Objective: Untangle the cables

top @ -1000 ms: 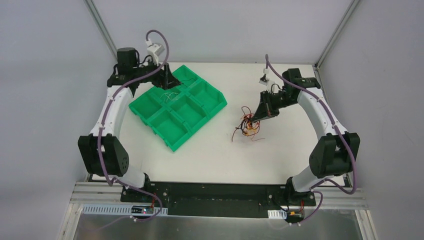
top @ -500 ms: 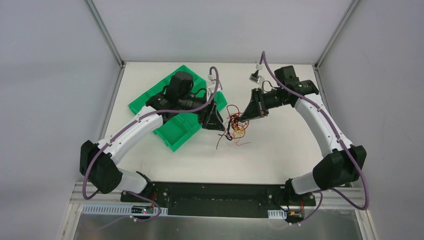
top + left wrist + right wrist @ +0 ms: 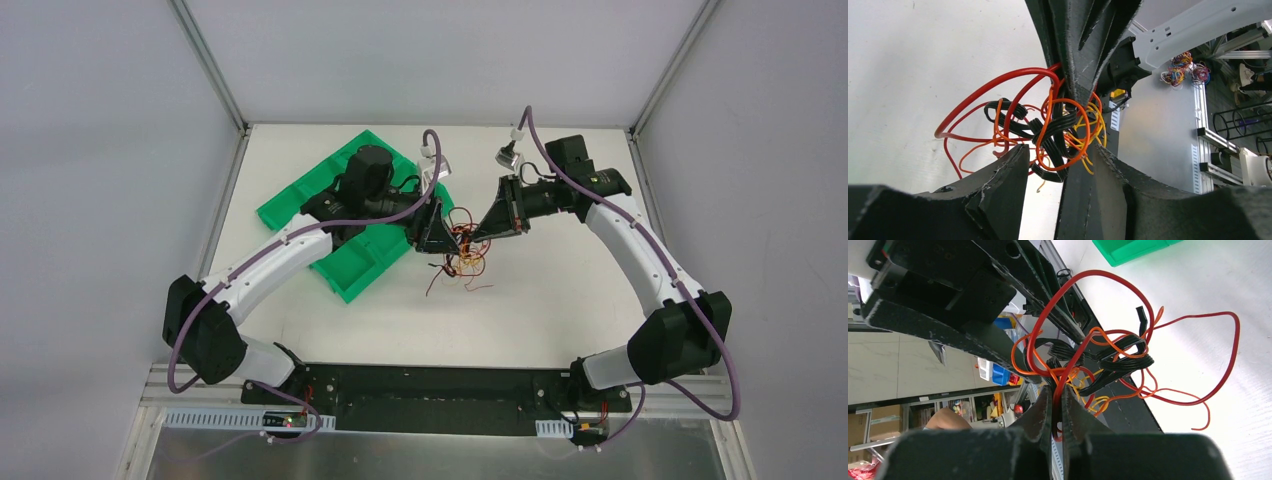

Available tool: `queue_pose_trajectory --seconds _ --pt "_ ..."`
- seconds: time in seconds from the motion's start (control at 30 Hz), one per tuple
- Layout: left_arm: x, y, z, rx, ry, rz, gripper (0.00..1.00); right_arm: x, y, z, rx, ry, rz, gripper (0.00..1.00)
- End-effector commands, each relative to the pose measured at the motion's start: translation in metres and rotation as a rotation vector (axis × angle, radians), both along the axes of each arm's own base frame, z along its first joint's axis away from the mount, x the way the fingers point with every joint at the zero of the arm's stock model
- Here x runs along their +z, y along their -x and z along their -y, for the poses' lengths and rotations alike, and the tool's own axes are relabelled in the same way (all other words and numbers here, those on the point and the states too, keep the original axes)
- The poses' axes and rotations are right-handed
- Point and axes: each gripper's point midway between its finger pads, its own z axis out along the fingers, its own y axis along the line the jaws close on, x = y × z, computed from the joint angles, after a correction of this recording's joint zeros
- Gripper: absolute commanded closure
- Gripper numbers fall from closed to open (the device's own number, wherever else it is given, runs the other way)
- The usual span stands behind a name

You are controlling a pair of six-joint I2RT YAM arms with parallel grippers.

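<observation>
top external: a white surface boxed in by plain grey panels, with a green tray at the far left.
the cables, a small knot of red, orange, yellow and black wire, hang above mid-surface just right of the tray, between both hands. the right hand pinches a red strand, fingers nearly pressed together. the left hand is spread, the knot at its fingertips.

Grey walls (metal-framed corners), white table
</observation>
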Motion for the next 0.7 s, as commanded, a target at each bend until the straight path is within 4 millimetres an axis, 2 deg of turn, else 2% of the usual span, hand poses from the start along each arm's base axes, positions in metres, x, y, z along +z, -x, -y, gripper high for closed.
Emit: queue_pose_trajectory --seconds 0.0,0.13,0.2,0.27,0.43,0.57,0.67 --pt "-0.001 -0.003 0.006 0.010 0.012 0.015 0.53 0.023 0.009 -0.003 0.023 -0.066 0.038 1.00" --pt "0.000 0.004 0.003 -0.013 0.014 0.020 0.76 0.017 0.010 0.000 0.017 -0.040 0.043 1.00" --pt "0.004 0.011 -0.001 -0.033 0.022 0.028 0.84 0.009 0.008 0.004 0.008 0.002 0.063 1.00" --pt "0.010 0.019 -0.007 -0.043 0.032 0.045 0.98 -0.001 0.005 0.011 -0.006 0.052 0.084 1.00" --pt "0.026 0.024 -0.020 -0.047 0.055 0.057 1.00 -0.031 -0.010 0.031 -0.058 0.182 0.124 1.00" --pt "0.054 0.014 -0.031 -0.025 0.094 0.089 1.00 -0.070 -0.031 0.056 -0.119 0.373 0.179 1.00" --pt "0.070 0.005 -0.041 -0.002 0.109 0.104 1.00 -0.086 -0.044 0.073 -0.167 0.460 0.188 1.00"
